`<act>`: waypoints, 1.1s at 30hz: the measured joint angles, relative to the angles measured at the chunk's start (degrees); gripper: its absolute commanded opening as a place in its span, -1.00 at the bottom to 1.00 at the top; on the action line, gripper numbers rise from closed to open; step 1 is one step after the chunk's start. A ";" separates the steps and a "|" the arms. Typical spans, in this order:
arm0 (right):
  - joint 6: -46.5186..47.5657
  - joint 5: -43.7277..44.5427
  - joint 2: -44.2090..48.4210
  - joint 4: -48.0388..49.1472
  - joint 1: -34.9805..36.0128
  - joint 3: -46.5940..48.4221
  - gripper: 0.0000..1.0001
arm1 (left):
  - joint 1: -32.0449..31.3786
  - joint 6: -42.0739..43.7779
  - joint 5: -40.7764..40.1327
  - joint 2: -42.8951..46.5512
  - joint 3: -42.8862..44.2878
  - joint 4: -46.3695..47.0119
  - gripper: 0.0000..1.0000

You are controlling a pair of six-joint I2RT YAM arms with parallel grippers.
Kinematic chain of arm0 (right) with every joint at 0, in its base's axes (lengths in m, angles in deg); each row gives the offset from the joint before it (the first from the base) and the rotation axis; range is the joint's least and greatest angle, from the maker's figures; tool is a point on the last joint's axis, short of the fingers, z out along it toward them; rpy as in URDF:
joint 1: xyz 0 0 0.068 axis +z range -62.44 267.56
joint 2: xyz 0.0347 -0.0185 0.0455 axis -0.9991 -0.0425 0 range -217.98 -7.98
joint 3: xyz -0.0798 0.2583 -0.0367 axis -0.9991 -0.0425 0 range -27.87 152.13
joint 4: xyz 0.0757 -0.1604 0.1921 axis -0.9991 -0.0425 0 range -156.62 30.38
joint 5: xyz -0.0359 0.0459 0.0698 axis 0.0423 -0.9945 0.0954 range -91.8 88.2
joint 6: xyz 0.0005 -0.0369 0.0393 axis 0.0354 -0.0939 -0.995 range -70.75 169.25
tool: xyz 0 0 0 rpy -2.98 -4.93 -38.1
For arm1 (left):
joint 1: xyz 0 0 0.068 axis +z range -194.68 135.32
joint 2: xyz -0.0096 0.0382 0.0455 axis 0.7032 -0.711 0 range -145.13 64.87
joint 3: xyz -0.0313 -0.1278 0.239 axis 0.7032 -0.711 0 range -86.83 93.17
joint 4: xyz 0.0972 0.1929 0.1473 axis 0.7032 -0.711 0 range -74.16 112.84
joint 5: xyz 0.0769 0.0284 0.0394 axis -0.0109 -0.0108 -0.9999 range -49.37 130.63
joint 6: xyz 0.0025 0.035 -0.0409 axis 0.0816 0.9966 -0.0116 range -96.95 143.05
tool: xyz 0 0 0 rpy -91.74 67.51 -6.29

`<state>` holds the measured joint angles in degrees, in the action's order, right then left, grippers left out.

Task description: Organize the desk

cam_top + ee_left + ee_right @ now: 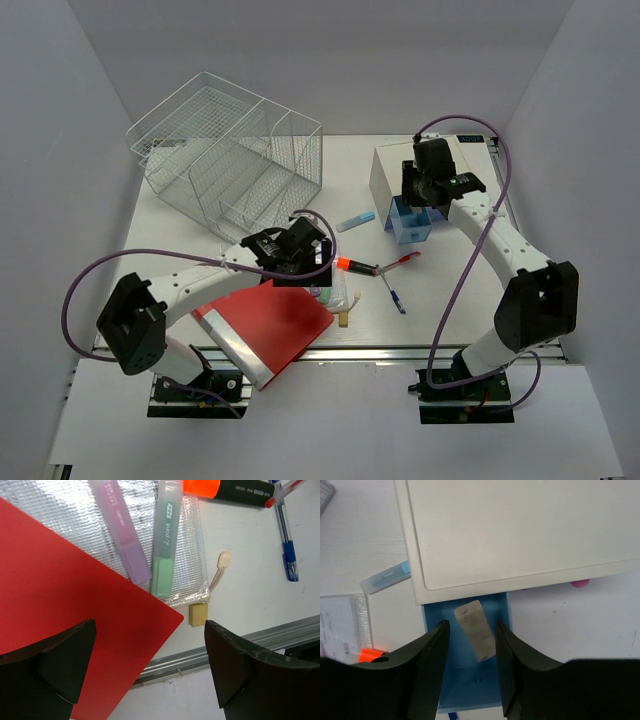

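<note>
The desk (365,170) fills the view, its metal rail along the near edge. A wire rack (225,160) is set at the far left corner. A red folder (275,320) is laid at the near edge, left of centre. A white drawer box (390,175) is placed at the far right, with its blue drawer (465,680) pulled out. The right gripper (471,626) is held over this drawer, jaws parted around a pale eraser (475,630); a gap is seen on one side, so the eraser is not clamped. The left gripper (150,625) is spread wide, released, above the folder's corner. A clear mesh pouch (75,525) with purple (125,535) and green highlighters (165,540) is tucked against the folder. An orange marker (225,487) and a blue pen (287,535) are laid mid-desk.
</note>
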<state>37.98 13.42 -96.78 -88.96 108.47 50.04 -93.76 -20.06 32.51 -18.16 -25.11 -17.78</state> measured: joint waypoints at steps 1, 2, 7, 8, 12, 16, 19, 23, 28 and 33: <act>0.17 -0.02 -0.04 -0.39 -0.33 -0.02 0.19 | -0.72 0.07 0.09 -0.87 0.35 0.07 0.96; 0.04 -0.02 0.15 -0.52 -0.44 -0.02 0.25 | -1.31 0.09 0.07 -1.62 0.72 0.04 0.96; 0.59 -1.29 3.54 -0.63 -0.31 -0.46 0.79 | -5.40 0.15 -0.04 -6.19 3.74 -0.59 0.96; 0.81 -1.73 4.79 -0.68 -0.26 -0.74 0.79 | -6.38 0.17 -0.17 -7.13 4.50 -0.59 0.96; -0.35 -2.43 12.17 -0.70 -0.26 -3.58 0.79 | -10.29 0.09 -0.26 -10.56 6.78 -0.55 0.96; -1.64 -0.70 20.33 -0.94 -0.26 -8.15 0.79 | -13.27 -0.57 -0.26 -13.77 8.02 -0.61 0.86; -2.47 0.96 23.80 -1.33 -0.26 -10.97 0.79 | -15.17 -0.98 -0.24 -16.22 8.55 -0.81 0.77; -3.34 1.79 24.63 -2.32 -0.26 -13.31 0.79 | -16.41 -1.40 -0.26 -19.71 8.74 -0.52 0.65; -3.32 4.11 24.61 -3.87 -0.28 -14.80 0.79 | -16.68 -1.53 -0.31 -23.28 9.94 -0.17 0.59; -3.34 5.51 24.65 -3.72 -0.72 -15.28 0.79 | -16.68 -1.51 -0.92 -26.56 12.87 -0.55 0.36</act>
<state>34.64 18.93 -72.12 -92.68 107.75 34.76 -110.44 -21.57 31.60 -44.71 -12.24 -18.33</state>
